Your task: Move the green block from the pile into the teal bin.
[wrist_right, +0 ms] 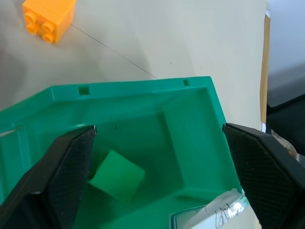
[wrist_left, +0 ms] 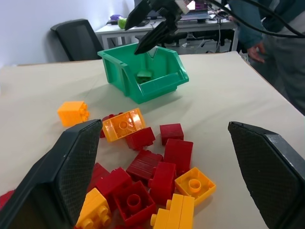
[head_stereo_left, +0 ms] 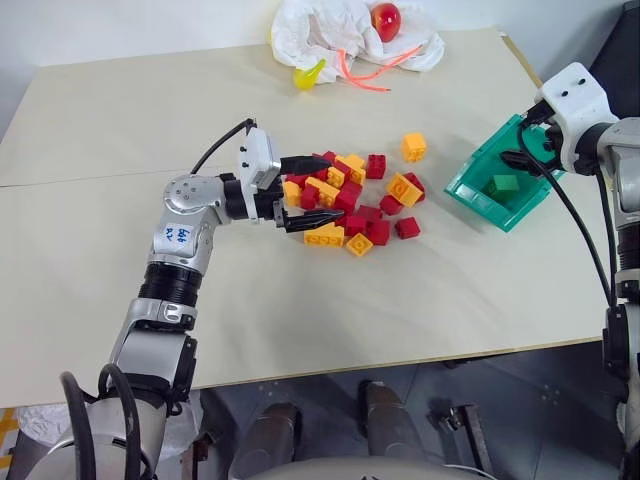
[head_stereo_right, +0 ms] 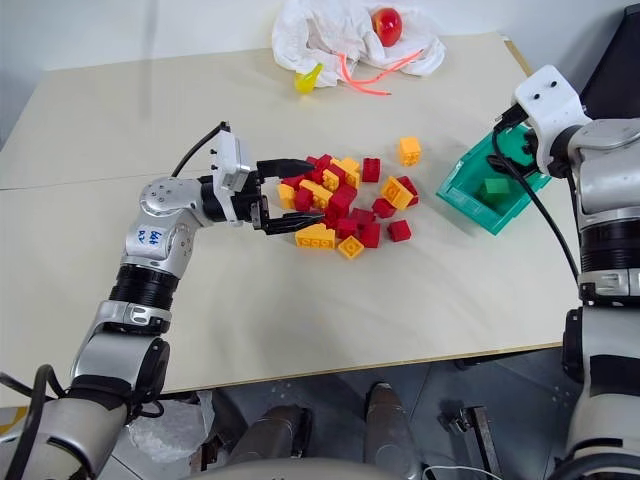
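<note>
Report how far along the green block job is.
Done: the green block lies inside the teal bin, free of the right end effector, which hangs open over the bin. In hand: nothing; the left end effector is open at the left edge of the pile, gripping no brick. Left: apparently just drawing the right arm clear.

Pale beige desk (head_stereo_left: 150, 120), the pile (head_stereo_left: 345, 200) of red, yellow and orange bricks at its middle, one orange brick (head_stereo_left: 413, 146) just apart, teal bin (head_stereo_left: 470, 185) near the right edge, crumpled white bag (head_stereo_left: 330, 35) at the far edge
</note>
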Action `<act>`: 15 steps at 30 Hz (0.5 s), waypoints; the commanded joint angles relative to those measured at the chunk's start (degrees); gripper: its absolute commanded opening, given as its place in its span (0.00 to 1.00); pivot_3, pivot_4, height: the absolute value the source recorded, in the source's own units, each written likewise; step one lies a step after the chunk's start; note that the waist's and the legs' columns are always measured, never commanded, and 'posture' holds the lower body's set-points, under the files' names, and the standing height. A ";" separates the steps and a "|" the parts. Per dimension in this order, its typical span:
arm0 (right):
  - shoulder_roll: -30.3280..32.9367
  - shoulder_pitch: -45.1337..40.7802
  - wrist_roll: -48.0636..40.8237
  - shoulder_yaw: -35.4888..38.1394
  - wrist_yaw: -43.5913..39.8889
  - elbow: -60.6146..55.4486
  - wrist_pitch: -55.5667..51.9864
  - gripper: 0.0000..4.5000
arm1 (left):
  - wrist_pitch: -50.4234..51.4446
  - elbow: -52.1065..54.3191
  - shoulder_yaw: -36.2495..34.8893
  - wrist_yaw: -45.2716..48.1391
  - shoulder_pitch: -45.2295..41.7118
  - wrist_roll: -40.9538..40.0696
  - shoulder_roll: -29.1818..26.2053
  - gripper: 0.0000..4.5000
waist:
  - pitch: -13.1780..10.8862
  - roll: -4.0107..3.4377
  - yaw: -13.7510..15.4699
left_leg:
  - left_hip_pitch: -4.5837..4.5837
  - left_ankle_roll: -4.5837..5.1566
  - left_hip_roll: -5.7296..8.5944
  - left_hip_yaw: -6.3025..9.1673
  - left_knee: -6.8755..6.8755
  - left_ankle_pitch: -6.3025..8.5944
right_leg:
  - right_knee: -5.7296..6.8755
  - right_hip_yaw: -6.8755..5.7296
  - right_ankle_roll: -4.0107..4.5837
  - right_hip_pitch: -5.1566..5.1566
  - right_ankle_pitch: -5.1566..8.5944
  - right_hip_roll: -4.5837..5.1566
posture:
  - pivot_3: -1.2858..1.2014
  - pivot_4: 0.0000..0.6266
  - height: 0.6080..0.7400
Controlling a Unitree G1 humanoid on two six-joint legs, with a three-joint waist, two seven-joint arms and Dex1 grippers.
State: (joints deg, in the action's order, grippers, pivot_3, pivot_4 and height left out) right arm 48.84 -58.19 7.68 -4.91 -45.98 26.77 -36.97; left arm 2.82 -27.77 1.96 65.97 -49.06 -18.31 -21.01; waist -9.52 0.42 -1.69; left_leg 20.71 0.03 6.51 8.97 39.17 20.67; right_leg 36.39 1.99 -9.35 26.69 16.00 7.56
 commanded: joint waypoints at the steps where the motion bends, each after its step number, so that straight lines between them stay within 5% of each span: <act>1: 1.77 0.45 -2.07 0.94 -3.64 -5.40 -1.18 1.00 | 2.43 3.66 -2.77 -0.47 1.24 -2.62 -1.25 1.00 | 0.00 0.00 0.01 | 0.00 0.00 0.01 0.00 0.00 0.00 | 0.00 0.00 0.00 0.00 0.00 0.01 | 0.52 0.24 1.00; 9: 1.25 10.29 -19.93 4.69 -23.52 -20.50 -4.49 1.00 | 9.99 17.10 -9.23 -2.34 15.98 -6.48 -9.56 1.00 | 0.00 0.00 0.12 | 0.00 0.01 -0.03 0.02 0.01 0.01 | -0.02 0.01 0.02 0.02 -0.01 -0.01 | 0.52 0.24 1.00; 15: -0.12 17.44 -22.88 4.94 -33.84 -10.49 16.45 1.00 | 9.35 23.48 -15.63 -2.75 27.42 -9.87 -13.30 1.00 | 0.00 -0.01 0.38 | -0.03 0.02 -0.04 0.06 0.02 0.01 | -0.39 -0.04 0.03 -0.16 -0.22 -0.02 | 0.52 0.24 1.00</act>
State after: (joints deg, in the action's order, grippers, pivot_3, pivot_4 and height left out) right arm 48.92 -41.26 -14.07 -2.08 -77.36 13.25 -27.99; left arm 13.10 -7.29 -11.09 63.72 -23.16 -26.49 -33.21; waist -9.53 0.41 -1.31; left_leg 20.68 0.05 6.47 9.01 39.19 20.68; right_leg 35.94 1.95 -9.32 26.51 15.75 7.52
